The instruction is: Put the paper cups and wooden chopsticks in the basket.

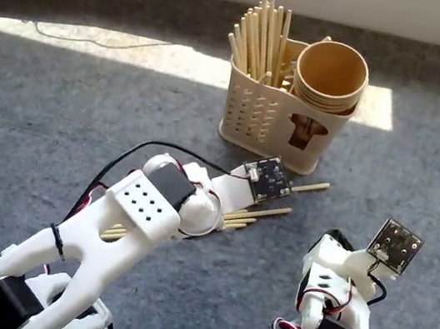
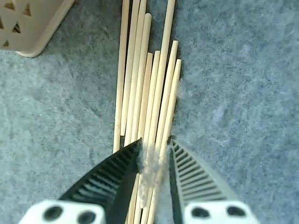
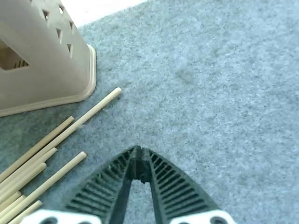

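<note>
The left claw hangs above the grey carpet, its jaws spread a little over the near ends of the middle sticks in a row of loose chopsticks. Nine sticks lie there side by side, touching one another, their far ends staggered. One corner of the basket stands just beside the far end of the row. From above, this one perforated basket has two compartments. One holds a bunch of upright chopsticks, packed too tightly to count. The other holds nested paper cups, perhaps four, judging by the stacked rims. The right claw hangs over bare carpet with its jaws pressed together on nothing, off to one side of the loose sticks and near the basket.
</note>
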You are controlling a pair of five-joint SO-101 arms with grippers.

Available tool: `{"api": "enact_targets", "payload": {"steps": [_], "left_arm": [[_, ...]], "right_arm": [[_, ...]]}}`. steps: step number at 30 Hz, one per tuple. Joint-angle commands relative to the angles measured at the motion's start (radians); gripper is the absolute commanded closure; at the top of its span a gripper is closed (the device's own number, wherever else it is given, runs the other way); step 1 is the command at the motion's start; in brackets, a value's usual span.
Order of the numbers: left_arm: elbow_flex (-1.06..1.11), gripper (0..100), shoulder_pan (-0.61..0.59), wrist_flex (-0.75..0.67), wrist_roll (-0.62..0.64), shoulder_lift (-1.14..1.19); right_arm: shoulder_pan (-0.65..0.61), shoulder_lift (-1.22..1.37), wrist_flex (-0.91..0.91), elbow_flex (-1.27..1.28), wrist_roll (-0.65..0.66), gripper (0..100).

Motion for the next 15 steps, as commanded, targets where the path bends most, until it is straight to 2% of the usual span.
{"api": "enact_targets", "payload": {"steps": [1,7,15], "left_arm": [[-0.028,90,0.019,-0.046,-0.009,0.093],[-0.163,89,0.019,-0.041,-0.011,0.32],[-0.249,89,0.013,-0.044,-0.011,0.495]], "right_arm": [[0.01,-0.007,-0.002,0.117,-0.005,99.3],[0.01,-0.007,-0.002,0.117,-0.005,99.3],[0.01,-0.007,-0.002,0.117,-0.005,99.3]]}}
